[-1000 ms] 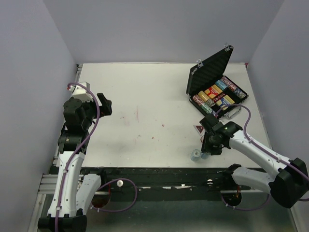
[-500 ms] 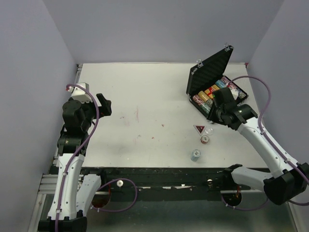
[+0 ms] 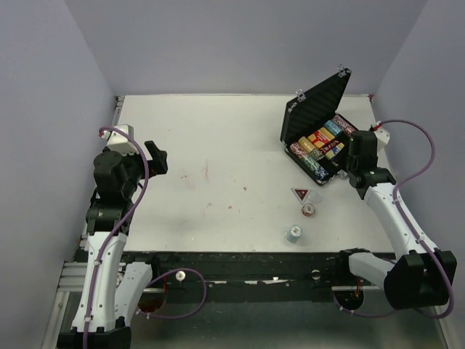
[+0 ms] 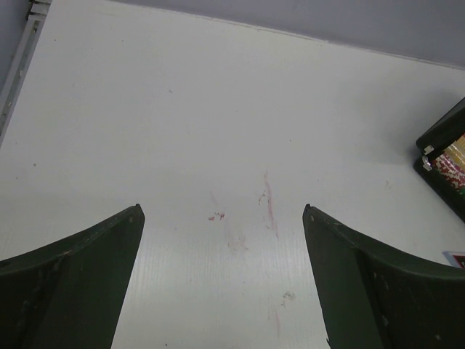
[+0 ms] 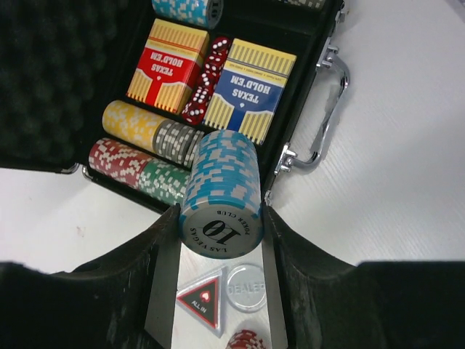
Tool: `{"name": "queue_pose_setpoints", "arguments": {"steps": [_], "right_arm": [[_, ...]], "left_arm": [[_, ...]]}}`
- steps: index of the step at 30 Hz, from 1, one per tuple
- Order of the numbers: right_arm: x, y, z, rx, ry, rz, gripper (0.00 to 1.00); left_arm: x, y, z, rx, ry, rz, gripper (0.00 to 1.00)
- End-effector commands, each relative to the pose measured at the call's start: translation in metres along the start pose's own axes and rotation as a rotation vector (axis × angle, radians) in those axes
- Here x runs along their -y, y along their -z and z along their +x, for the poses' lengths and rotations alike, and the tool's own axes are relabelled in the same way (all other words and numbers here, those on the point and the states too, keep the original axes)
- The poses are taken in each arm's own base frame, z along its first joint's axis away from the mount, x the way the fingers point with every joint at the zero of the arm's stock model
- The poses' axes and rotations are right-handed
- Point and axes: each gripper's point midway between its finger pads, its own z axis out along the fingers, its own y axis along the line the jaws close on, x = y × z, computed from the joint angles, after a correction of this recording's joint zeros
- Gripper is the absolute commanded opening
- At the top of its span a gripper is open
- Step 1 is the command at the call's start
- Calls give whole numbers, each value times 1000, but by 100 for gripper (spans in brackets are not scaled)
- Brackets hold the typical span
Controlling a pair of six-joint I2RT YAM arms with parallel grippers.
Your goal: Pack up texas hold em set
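1. The right gripper (image 5: 220, 215) is closed on a roll of light-blue chips (image 5: 221, 182). It holds the roll sideways above the near edge of the open case (image 3: 328, 142), at the far right of the table (image 3: 218, 145). A wrap keeps the discs together, but a tilt or a slackened grip could let the whole roll slide out.
2. I cannot tell which slot is free. Dropped onto the yellow chips (image 5: 131, 122), the red dice (image 5: 207, 80) or the blue card deck (image 5: 251, 89), the roll would sit proud and likely block the lid (image 3: 316, 107).
3. The silver handle (image 5: 328, 109) stands just right of the roll. A finger descending there could snag it and shove the case.
4. The triangular "ALL IN" marker (image 5: 202, 298), the clear dealer disc (image 5: 247, 287), a red chip stack (image 3: 309, 210) and a blue chip stack (image 3: 294, 233) lie on the near side of the case. A low retreat could sweep them.
5. The left gripper (image 4: 223, 212) hangs wide open and empty at the left, well apart.
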Motion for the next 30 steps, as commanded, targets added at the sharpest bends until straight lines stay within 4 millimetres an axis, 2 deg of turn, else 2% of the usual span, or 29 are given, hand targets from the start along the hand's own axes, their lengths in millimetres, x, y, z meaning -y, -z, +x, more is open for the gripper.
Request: {"name": "queue_pose_setpoints", "arguments": {"steps": [1, 9, 20, 30], "right_arm": [[-16, -8, -26, 96, -66, -93, 1], [-1, -35, 3, 33, -78, -69, 1], [2, -53, 28, -17, -84, -79, 1], [1, -72, 31, -16, -86, -114, 1]], "left_arm": [[-3, 1, -1, 15, -7, -10, 99], [-4, -1, 0, 10, -8, -15, 99], [-6, -3, 2, 2, -8, -22, 99], [-5, -3, 2, 3, -9, -17, 99]]}}
